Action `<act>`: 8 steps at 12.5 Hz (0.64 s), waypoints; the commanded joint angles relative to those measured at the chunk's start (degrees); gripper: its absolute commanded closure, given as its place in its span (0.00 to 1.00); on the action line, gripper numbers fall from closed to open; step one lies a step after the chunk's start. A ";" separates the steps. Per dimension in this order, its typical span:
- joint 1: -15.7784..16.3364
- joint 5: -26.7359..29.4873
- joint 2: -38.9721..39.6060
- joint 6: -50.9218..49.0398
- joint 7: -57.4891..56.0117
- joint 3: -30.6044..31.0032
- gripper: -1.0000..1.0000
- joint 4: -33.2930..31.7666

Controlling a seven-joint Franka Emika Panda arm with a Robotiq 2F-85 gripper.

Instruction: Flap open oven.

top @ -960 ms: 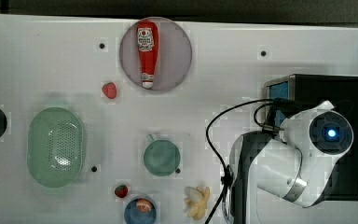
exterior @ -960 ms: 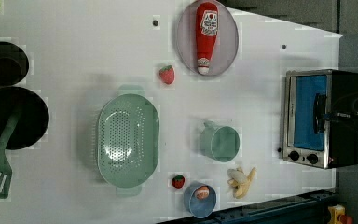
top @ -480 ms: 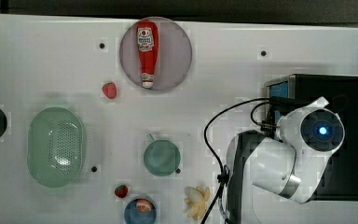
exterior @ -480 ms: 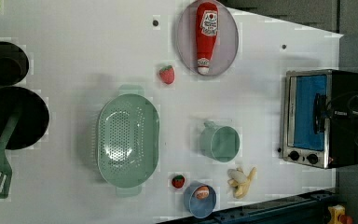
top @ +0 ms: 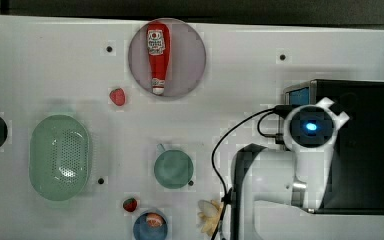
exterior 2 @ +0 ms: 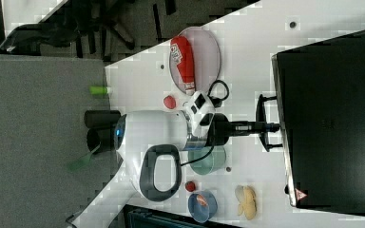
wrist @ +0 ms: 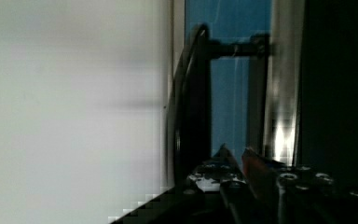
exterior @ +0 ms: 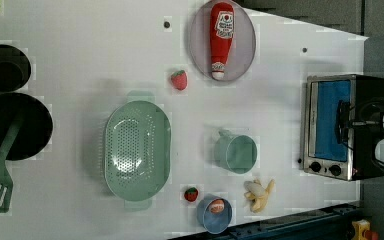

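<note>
The oven (top: 365, 150) is a black box at the top view's right, standing on the white table (top: 260, 65). The left view shows its silver front and blue glass door (exterior: 332, 117), which lies flat against the frame. A dark handle bar (exterior 2: 260, 107) stands off the door on two posts. My gripper (exterior 2: 271, 126) reaches across that bar to the oven front, shut on the bar. In the wrist view the handle bar (wrist: 198, 93) and the blue glass (wrist: 235, 93) are right beside my fingertips (wrist: 223, 156). The white wrist (top: 310, 127) hides the gripper in the top view.
A red ketchup bottle (top: 156, 55) lies on a round plate. A green colander (top: 60, 157), teal mug (top: 173, 169), banana (top: 210, 216), blue bowl (top: 150, 226) and two strawberries sit on the table. Black pots (exterior: 15, 125) stand at the left view's left. A black cable (top: 230, 150) loops off the wrist.
My wrist has shifted toward the top view's left, from over the oven's top to over its front edge. The door looks unmoved.
</note>
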 commanded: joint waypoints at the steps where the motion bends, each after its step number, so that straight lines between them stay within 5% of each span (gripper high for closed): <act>1: 3.35 -3.85 1.28 -1.60 10.94 2.19 0.82 0.55; 8: 6.92 -14.51 5.24 -6.40 24.80 7.25 0.82 0.61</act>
